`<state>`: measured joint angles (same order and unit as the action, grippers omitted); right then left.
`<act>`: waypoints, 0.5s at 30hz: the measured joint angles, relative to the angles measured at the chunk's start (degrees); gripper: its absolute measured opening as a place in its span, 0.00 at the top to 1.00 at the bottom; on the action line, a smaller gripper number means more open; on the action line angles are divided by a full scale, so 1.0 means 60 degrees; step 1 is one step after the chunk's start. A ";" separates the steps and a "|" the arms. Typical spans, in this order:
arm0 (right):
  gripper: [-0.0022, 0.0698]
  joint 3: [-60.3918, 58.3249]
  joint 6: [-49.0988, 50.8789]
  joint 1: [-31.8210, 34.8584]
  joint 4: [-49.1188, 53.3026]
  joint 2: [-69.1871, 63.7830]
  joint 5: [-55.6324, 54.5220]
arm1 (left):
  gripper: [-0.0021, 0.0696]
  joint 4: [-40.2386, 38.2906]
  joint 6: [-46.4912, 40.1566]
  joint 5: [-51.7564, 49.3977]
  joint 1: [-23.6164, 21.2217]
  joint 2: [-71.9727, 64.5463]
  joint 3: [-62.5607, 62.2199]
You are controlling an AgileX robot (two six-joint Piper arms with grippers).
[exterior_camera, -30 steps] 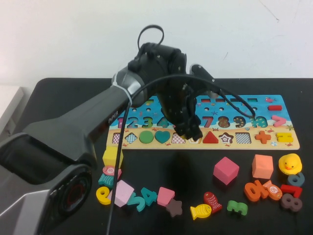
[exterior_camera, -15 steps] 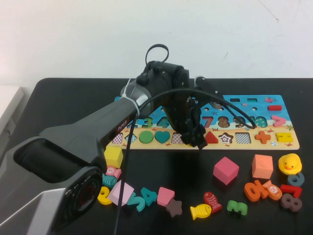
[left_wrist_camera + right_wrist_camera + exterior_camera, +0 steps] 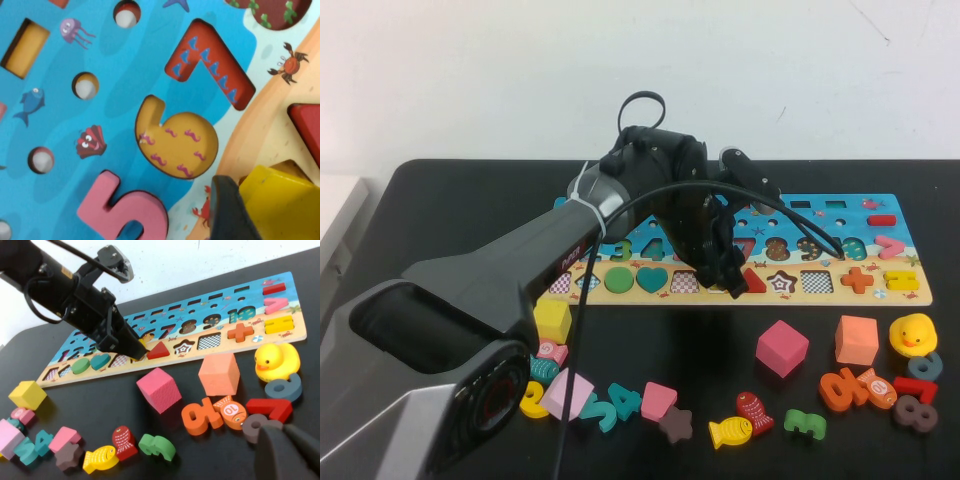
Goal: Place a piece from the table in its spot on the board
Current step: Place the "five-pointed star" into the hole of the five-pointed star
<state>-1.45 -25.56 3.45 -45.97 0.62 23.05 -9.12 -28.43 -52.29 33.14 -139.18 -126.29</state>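
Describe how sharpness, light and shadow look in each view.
High view: soft overall, even light; the left gripper shades the board. Left wrist view: board print crisp, the yellow piece and dark finger close and blurred. Right wrist view: blocks cast soft shadows on the table; the right gripper is an unfocused dark corner shape.

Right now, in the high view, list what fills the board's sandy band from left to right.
Two checkered recesses → green circle → teal heart → checkered recess → left gripper holding the yellow piece over its place → red triangle → star recess → checkered recess → orange plus → yellow equals. The right gripper is off the board.
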 joint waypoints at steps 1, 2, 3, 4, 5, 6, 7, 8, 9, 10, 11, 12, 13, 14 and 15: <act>0.94 0.0000 0.0000 0.0000 0.0000 0.0000 0.0000 | 0.54 0.0000 0.0000 0.0000 0.0000 0.0000 0.0000; 0.94 0.0000 0.0000 0.0000 0.0000 0.0000 0.0000 | 0.54 0.0000 0.0000 0.0000 0.0000 -0.0006 0.0000; 0.94 0.0000 0.0000 0.0000 0.0000 0.0000 0.0000 | 0.54 0.0000 0.0000 0.0000 0.0000 -0.0006 0.0000; 0.94 0.0000 -0.0004 0.0000 0.0000 0.0000 0.0000 | 0.54 0.0000 0.0000 0.0000 0.0000 -0.0006 0.0000; 0.94 0.0000 -0.0021 0.0000 0.0000 0.0000 0.0000 | 0.54 0.0000 0.0000 0.0000 0.0000 -0.0006 0.0000; 0.94 0.0000 -0.0021 0.0000 0.0000 0.0000 0.0000 | 0.54 0.0000 0.0000 0.0000 0.0000 -0.0006 0.0000; 0.94 0.0000 -0.0021 0.0000 0.0000 0.0000 0.0000 | 0.54 0.0000 0.0000 0.0000 0.0000 -0.0006 0.0000; 0.94 0.0000 -0.0021 0.0000 0.0000 0.0000 0.0000 | 0.54 0.0000 0.0000 0.0000 0.0000 -0.0006 0.0000; 0.94 0.0000 -0.0021 0.0000 -0.0015 0.0000 0.0000 | 0.54 0.0000 0.0000 0.0000 0.0000 -0.0006 0.0000; 0.94 0.0000 -0.0021 0.0000 -0.0015 0.0000 0.0000 | 0.53 0.0000 0.0000 0.0000 0.0000 -0.0006 0.0000; 0.94 0.0000 -0.0021 0.0000 -0.0015 0.0000 0.0000 | 0.53 0.0000 0.0000 0.0000 0.0000 -0.0006 0.0000; 0.94 0.0000 -0.0021 0.0000 -0.0015 0.0000 0.0000 | 0.52 -0.0013 0.0000 0.0008 0.0000 -0.0006 0.0000; 0.94 0.0000 -0.0021 0.0000 -0.0015 0.0000 0.0000 | 0.51 -0.0023 0.0000 0.0024 0.0000 -0.0006 0.0000; 0.94 0.0000 -0.0021 0.0000 -0.0015 0.0000 0.0000 | 0.50 -0.0037 0.0000 0.0052 0.0000 -0.0006 0.0000; 0.94 0.0000 -0.0021 0.0000 -0.0015 0.0000 0.0000 | 0.47 -0.0047 0.0000 0.0069 0.0000 -0.0006 0.0000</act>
<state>-1.45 -25.69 3.45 -46.06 0.62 23.05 -9.40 -28.43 -51.88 33.14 -139.21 -126.29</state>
